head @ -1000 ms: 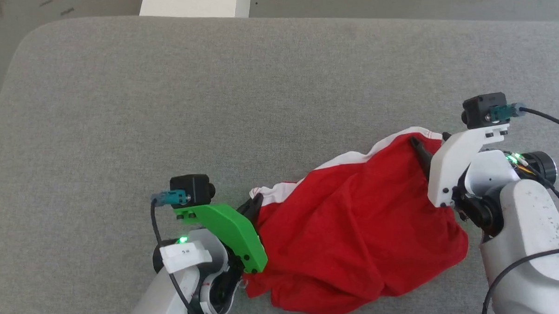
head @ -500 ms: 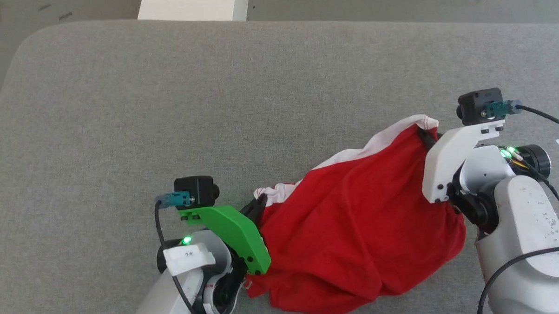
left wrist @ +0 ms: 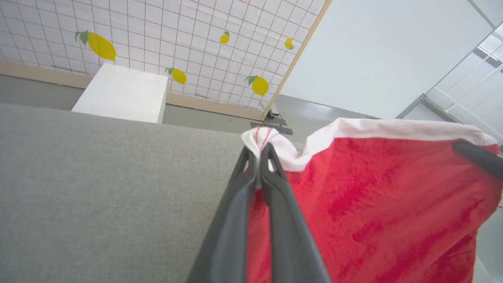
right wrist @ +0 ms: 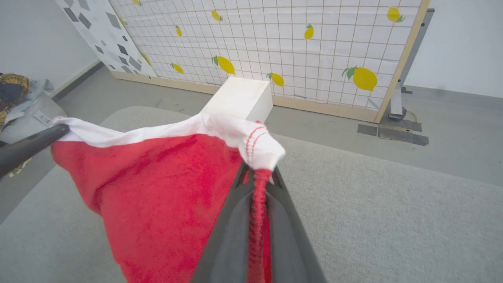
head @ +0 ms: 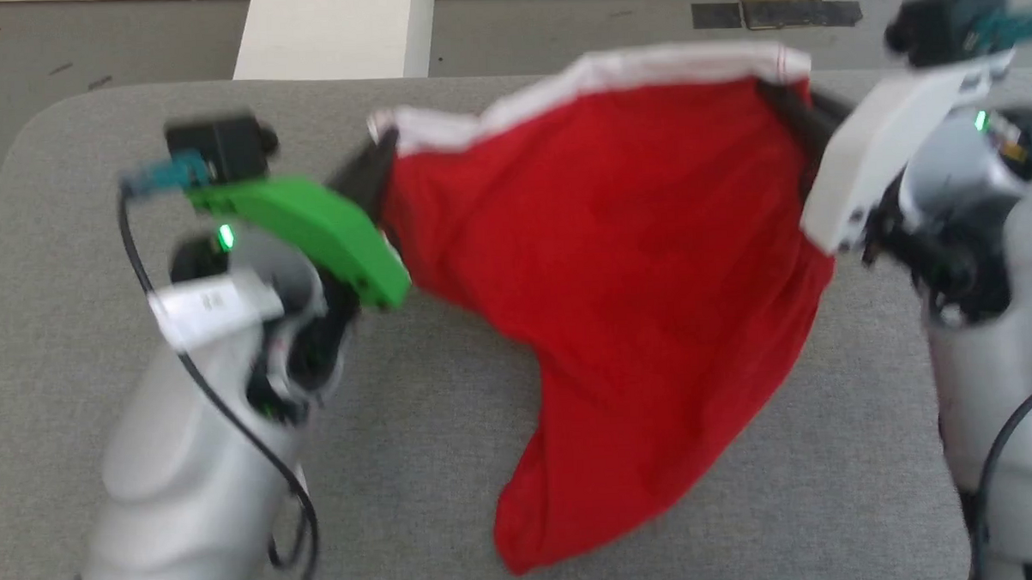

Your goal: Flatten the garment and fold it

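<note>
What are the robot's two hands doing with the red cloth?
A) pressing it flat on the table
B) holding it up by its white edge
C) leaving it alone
B: the left hand and right hand each pinch an end of the white edge, so the red cloth hangs between them.

Bright, even daylight, soft shadows, head view motion-blurred at both arms, wrist views sharp, wide-angle edge distortion

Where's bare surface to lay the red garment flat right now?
Grey surface is bare between the left arm and the hanging garment, and between it and the right arm. Crowded along the white band, pinched by left gripper and right gripper.
</note>
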